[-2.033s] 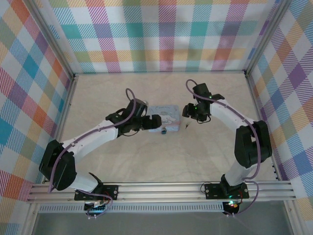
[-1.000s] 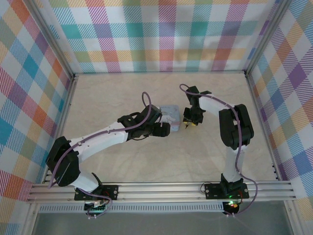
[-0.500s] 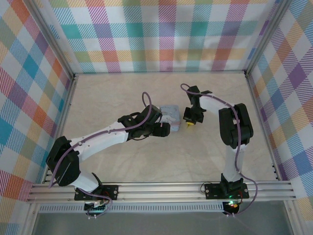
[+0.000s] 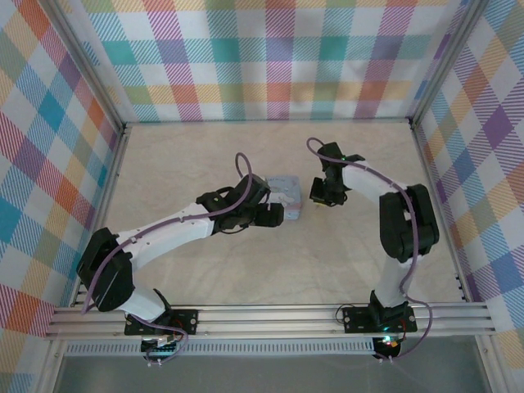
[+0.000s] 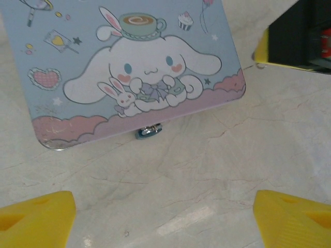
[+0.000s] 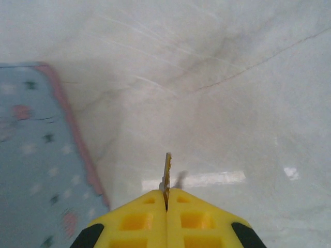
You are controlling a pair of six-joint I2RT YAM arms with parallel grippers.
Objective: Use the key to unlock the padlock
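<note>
My right fingers (image 6: 134, 219) are pinched shut on the key (image 6: 167, 170), blade forward, over the desk (image 5: 207, 170). My left fingers (image 5: 36, 217) stand wide open and empty, near the padlock (image 5: 149, 131) at the front clasp of the cartoon-dog tin (image 5: 129, 62). Key in hand, I judge insertion is next: lining the blade up with that tiny keyhole.

In your left wrist view, the tin (image 5: 129, 62) ran off frame at 9 and 12 o'clock, and the padlock (image 5: 149, 131) hid mostly under its rim. The right gripper (image 6: 166, 204) buried most of the key (image 6: 167, 170); beside it, the tin at 9 o'clock was blurred.
</note>
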